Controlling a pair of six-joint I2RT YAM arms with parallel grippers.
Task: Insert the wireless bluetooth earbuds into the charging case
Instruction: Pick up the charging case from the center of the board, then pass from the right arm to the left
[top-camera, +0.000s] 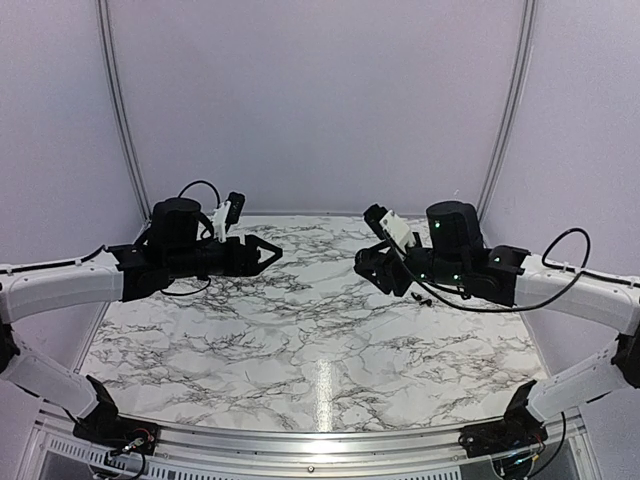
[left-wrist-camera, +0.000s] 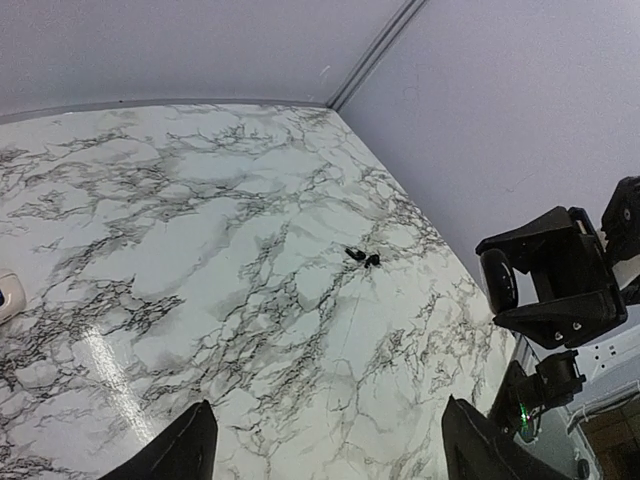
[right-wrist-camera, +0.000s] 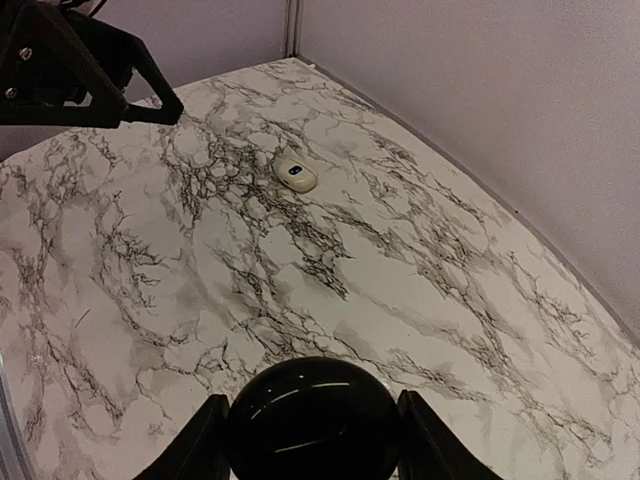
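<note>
On the right side of the table (left-wrist-camera: 200, 300) lie both earbuds (left-wrist-camera: 371, 261).

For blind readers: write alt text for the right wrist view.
A glossy black round object sits gripped between the jaws at the bottom. Beyond it a white charging case lies on the marble table; the left arm reaches in top left.

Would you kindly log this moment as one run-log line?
left tool open, empty | right tool shut on puck | earbuds outside case
</note>
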